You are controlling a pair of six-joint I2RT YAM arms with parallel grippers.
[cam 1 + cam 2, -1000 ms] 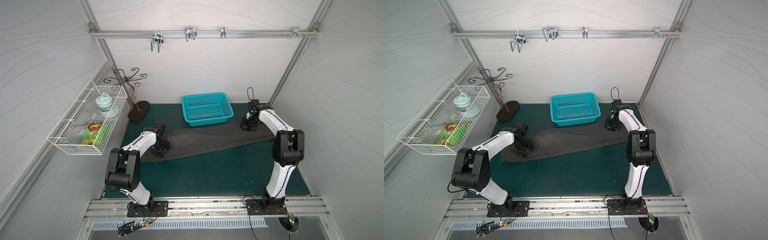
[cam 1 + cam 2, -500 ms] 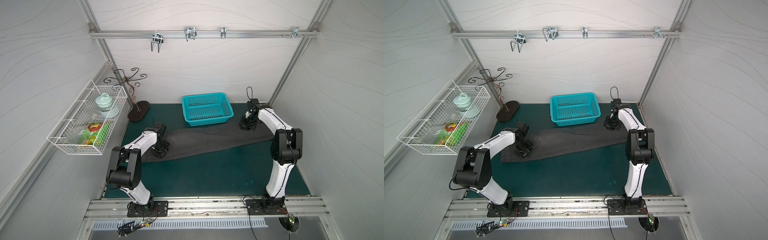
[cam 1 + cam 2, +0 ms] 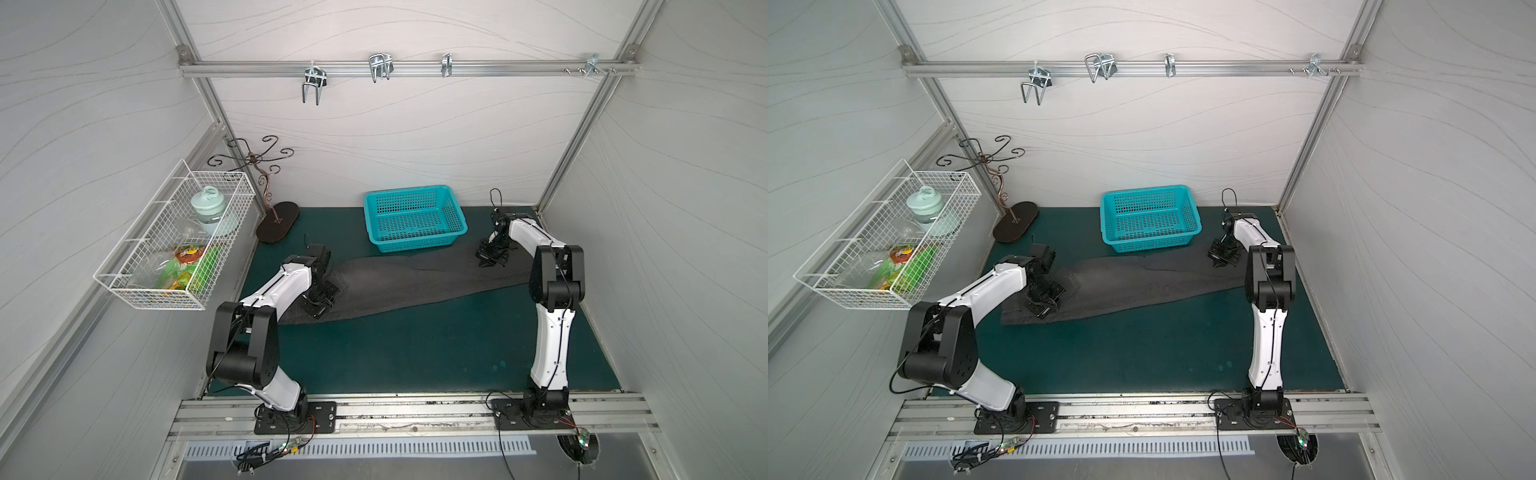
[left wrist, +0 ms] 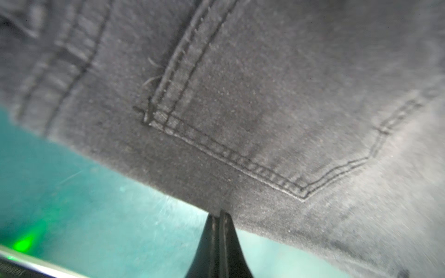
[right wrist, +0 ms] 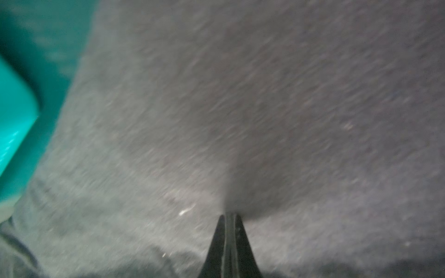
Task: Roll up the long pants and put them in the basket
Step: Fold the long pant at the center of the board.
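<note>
The long pants (image 3: 415,282) (image 3: 1142,282) lie flat across the green mat, dark charcoal, stretched from the left side towards the back right. My left gripper (image 3: 320,300) (image 3: 1044,302) is down on their left end. In the left wrist view its jaws (image 4: 220,212) are shut on the cloth's edge, below a stitched pocket of the pants (image 4: 240,96). My right gripper (image 3: 492,257) (image 3: 1225,255) is on the right end, near the basket. In the right wrist view it (image 5: 230,213) is shut with its tips against the smooth, flat cloth of the pants (image 5: 265,96).
A teal plastic basket (image 3: 419,244) (image 3: 1152,245) (image 5: 14,108) stands just behind the pants' middle. A dark metal stand (image 3: 277,222) is at the back left, and a white wire rack (image 3: 166,249) with items hangs on the left wall. The green mat (image 3: 415,353) extends in front.
My left gripper's jaws have closed onto the pants' edge. The right arm has shifted slightly and come down, its jaws closing against the cloth. The pants lie much as before.
</note>
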